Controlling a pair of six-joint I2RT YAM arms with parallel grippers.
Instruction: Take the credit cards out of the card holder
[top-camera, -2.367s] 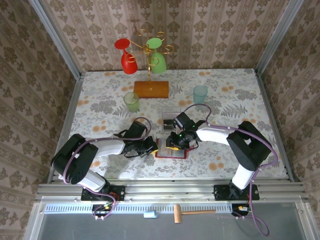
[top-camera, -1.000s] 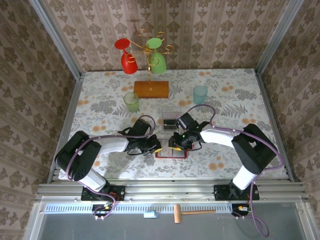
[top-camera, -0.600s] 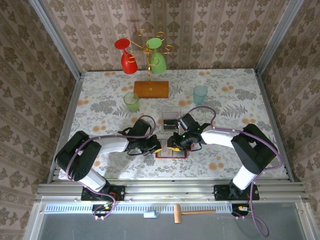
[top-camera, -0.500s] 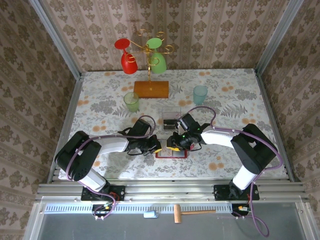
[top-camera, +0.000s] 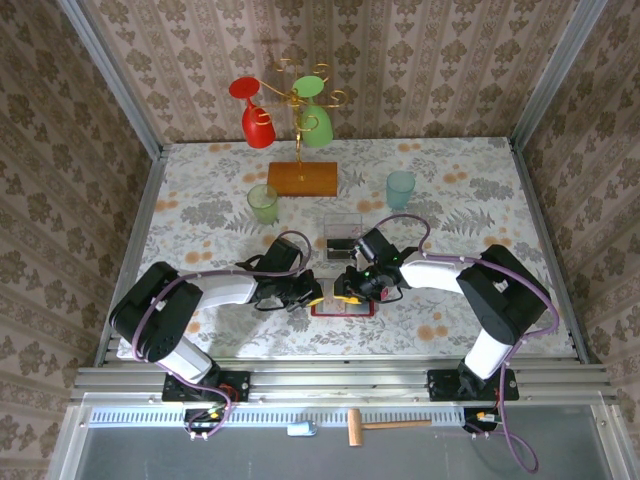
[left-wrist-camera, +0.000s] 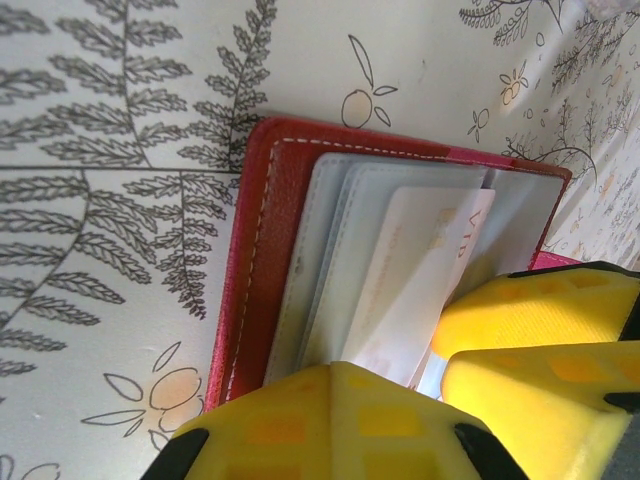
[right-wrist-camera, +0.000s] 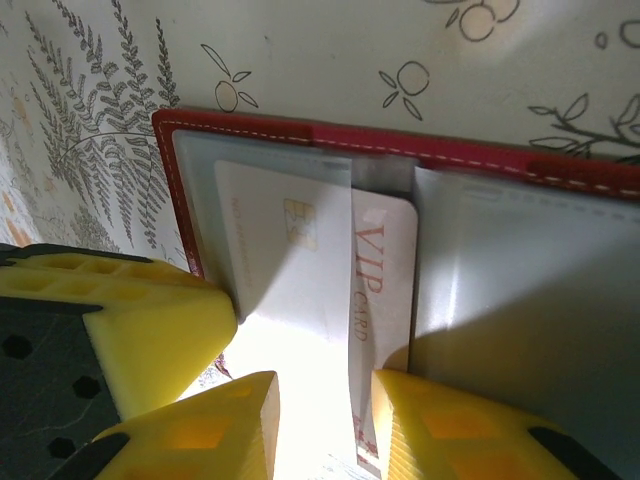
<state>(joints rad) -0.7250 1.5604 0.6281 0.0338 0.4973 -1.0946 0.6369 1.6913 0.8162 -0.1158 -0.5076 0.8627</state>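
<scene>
Red card holder (top-camera: 345, 311) lies open at the middle of the table's (top-camera: 450, 200) near edge. My left gripper (left-wrist-camera: 335, 405) is closed at its left side. My right gripper (right-wrist-camera: 322, 400), fingers slightly apart, straddles a white card (right-wrist-camera: 300, 260) partly in its pocket

From above I see both arms reaching inward, the left gripper (top-camera: 312, 292) and the right gripper (top-camera: 346, 288) close together over the red card holder (top-camera: 345, 311), which lies flat on the floral table (top-camera: 200, 180). A clear box (top-camera: 342, 235) sits just behind it; I cannot judge the jaws from here
</scene>
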